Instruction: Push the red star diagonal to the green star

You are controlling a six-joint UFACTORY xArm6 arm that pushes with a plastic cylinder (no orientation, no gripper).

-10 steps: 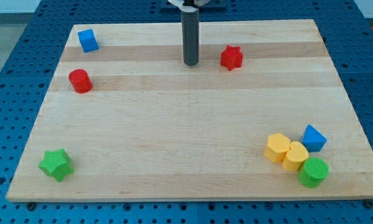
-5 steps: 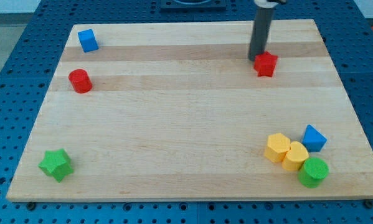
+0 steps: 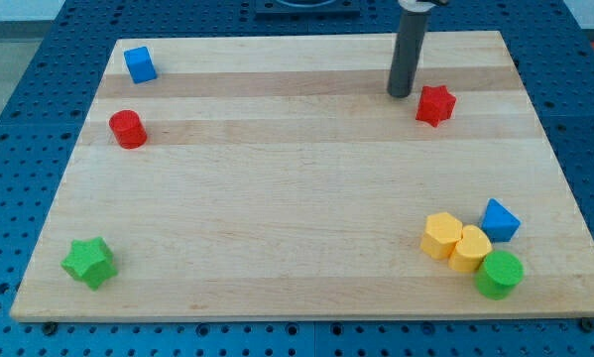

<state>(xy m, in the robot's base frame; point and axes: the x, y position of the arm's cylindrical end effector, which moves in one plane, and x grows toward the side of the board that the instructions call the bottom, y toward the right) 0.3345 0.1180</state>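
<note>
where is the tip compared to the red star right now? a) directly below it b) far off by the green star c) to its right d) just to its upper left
D: my tip stands just to the upper left of the red star, at the view's top right, while the green star lies far away at the bottom left.

My tip [image 3: 402, 95] ends 1 straight, smooth, dark grey cylindrical rod, topped by a white-edged black fitting.

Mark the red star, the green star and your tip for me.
red star [image 3: 435, 104], camera view, middle of its top face
green star [image 3: 88, 262], camera view, middle of its top face
my tip [image 3: 402, 94], camera view, rod's very end
</note>
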